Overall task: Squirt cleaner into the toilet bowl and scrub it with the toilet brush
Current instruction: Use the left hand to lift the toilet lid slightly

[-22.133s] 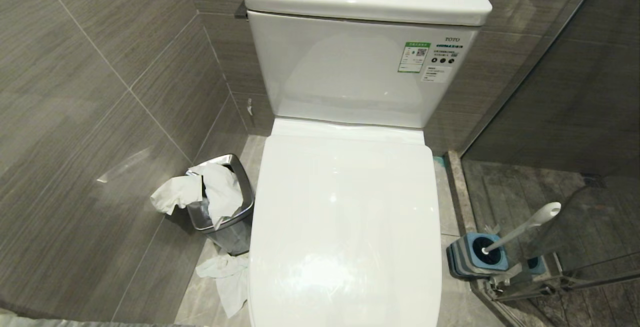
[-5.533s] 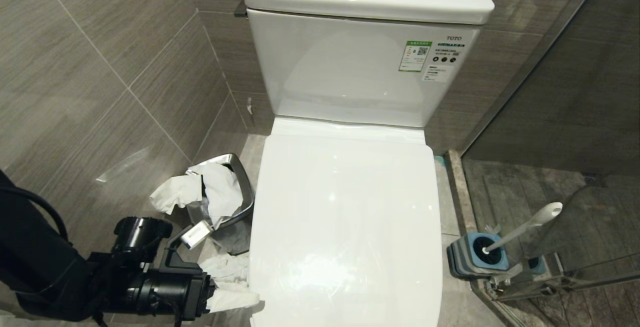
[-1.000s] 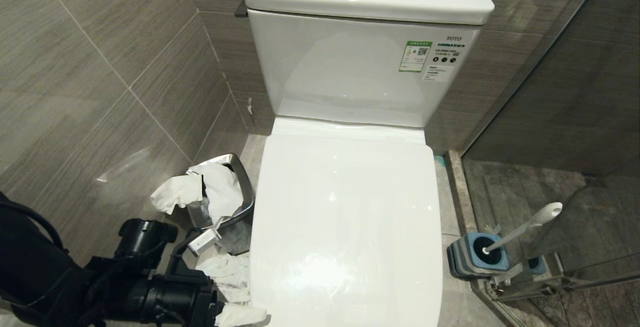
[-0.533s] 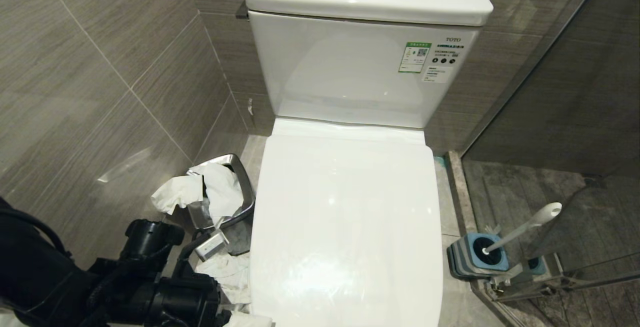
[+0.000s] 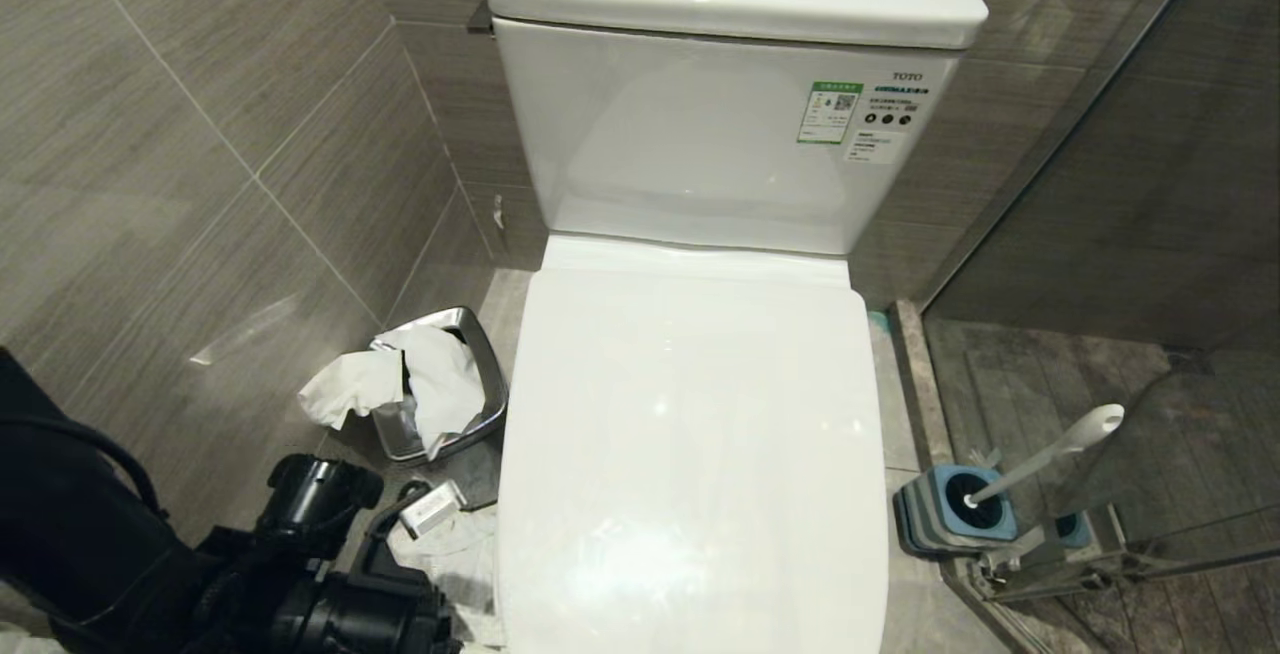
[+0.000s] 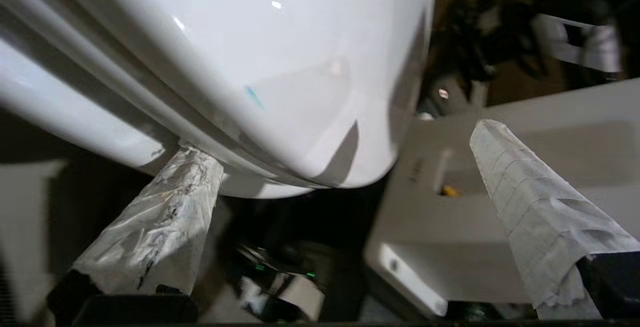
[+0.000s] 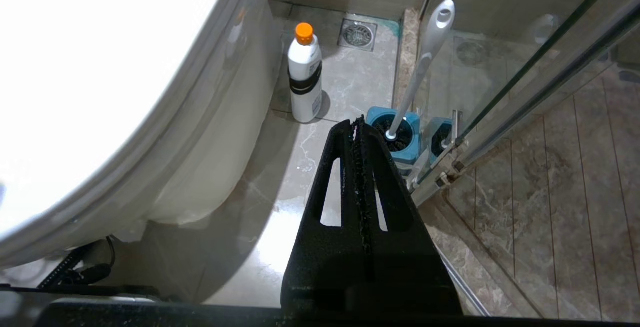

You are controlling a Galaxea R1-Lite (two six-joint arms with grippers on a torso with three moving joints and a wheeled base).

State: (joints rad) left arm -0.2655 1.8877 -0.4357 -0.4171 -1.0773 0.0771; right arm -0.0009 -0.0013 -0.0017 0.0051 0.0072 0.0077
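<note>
Wrapped in pale tape, the fingers (image 6: 150,232) of the left gripper (image 6: 345,177) are spread wide and empty, set low at the front left corner of the toilet bowl (image 5: 690,454), with the curved front edge of the closed lid (image 6: 280,67) lying between and just beyond them; one finger is seen just under the rim, though contact cannot be confirmed. The lid's long axis runs away from the gripper toward the tank (image 5: 720,134), so a lift from this front edge is judged to be the step in hand, and the left arm is clearly the nearer one. The right gripper (image 7: 359,122) is parked to the right of the toilet, its black jaws pressed together on nothing. Beyond it, right of the bowl by the glass partition, the toilet brush (image 7: 422,62) is stood head-down in its blue holder (image 7: 395,139), handle leaning. A white bottle (image 7: 305,82) with an orange cap is stood upright near the bowl's base. The lid is glossy white, shut.
</note>
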